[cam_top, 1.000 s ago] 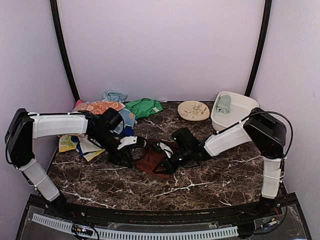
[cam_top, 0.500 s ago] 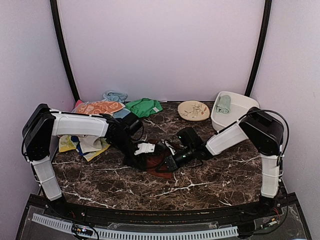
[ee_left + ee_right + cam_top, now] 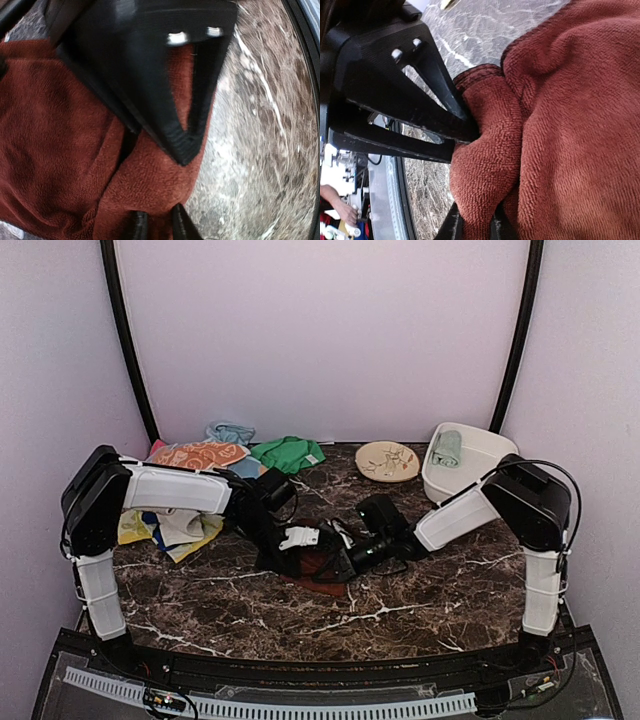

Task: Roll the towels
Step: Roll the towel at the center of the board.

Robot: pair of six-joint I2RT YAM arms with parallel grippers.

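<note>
A dark maroon towel lies bunched mid-table, mostly hidden under both grippers. My left gripper comes in from the left; in the left wrist view it is shut on a fold of the maroon towel near the towel's edge. My right gripper meets it from the right, and in the right wrist view it pinches a thick rolled fold of the maroon towel. The two grippers almost touch. A rolled mint-green towel lies in the white tub.
Loose towels are piled at the back left: orange patterned, green, blue and yellow. A beige plate sits at the back, left of the tub. The marble table has a raised front rail.
My left arm has swung right onto the maroon towel and its jaws have closed on a fold. The towel is bunched narrower. The right gripper has kept its grip and shifted slightly.
</note>
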